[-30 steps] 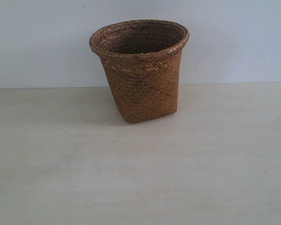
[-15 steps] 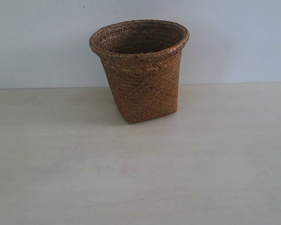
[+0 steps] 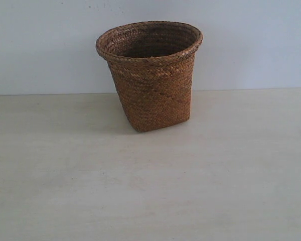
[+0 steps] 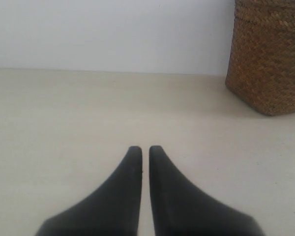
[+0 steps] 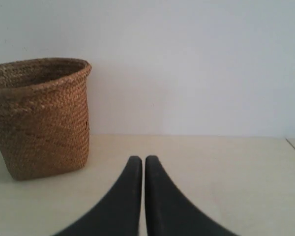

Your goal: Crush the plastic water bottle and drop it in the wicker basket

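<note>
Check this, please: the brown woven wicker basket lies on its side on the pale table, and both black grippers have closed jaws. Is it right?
No. The brown woven wicker basket stands upright on the pale table, opening upward, as the exterior view shows. The left gripper and right gripper do have closed jaws.

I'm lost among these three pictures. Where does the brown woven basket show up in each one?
Exterior view: the wicker basket stands whole, mid-picture, toward the table's far edge.
Left wrist view: only part of its side, cut by the frame, beyond the left gripper.
Right wrist view: nearly whole, rim included, beyond the right gripper.
Shared landmark: the seam where table meets wall.
</note>
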